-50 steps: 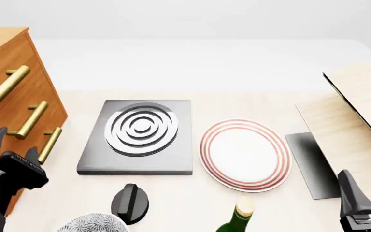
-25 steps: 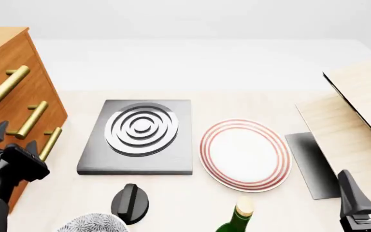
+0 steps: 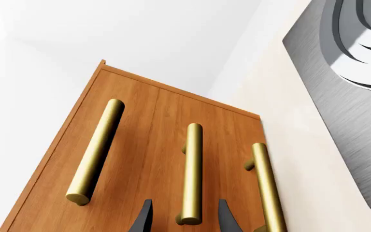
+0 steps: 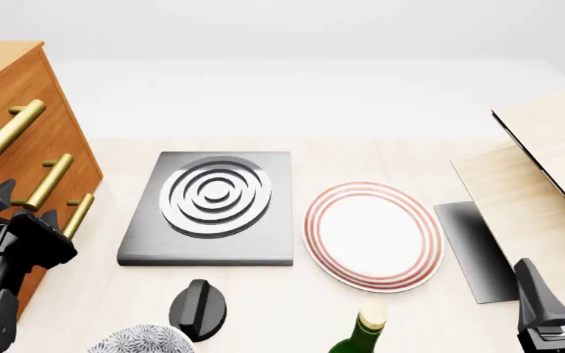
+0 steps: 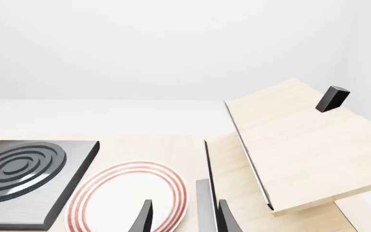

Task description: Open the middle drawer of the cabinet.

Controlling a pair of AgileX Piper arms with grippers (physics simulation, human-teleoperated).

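The orange-brown cabinet (image 4: 29, 82) stands at the table's left edge with three brass bar handles on its front. The middle drawer (image 4: 70, 163) is flush with the front, and its handle (image 4: 51, 179) is the second one down. My left gripper (image 4: 26, 204) is open just in front of that handle. In the left wrist view, the near end of the middle handle (image 3: 192, 164) lies between the two dark fingertips (image 3: 142, 218) of the left gripper (image 3: 185, 220), without being clamped. My right gripper (image 4: 560, 283) hangs open at the lower right, holding nothing, to the right of the plate.
A grey slab with concentric rings (image 4: 209, 206) lies right of the cabinet, then a red-ringed white plate (image 4: 373, 234). Near the front edge sit a black knob (image 4: 197, 309), a green bottle (image 4: 361, 334) and a patterned bowl (image 4: 140, 340). Pale wood boards (image 4: 547, 162) rise at the right.
My left gripper has moved up and closer to the cabinet front, toward the middle handle. The right arm has stayed still.
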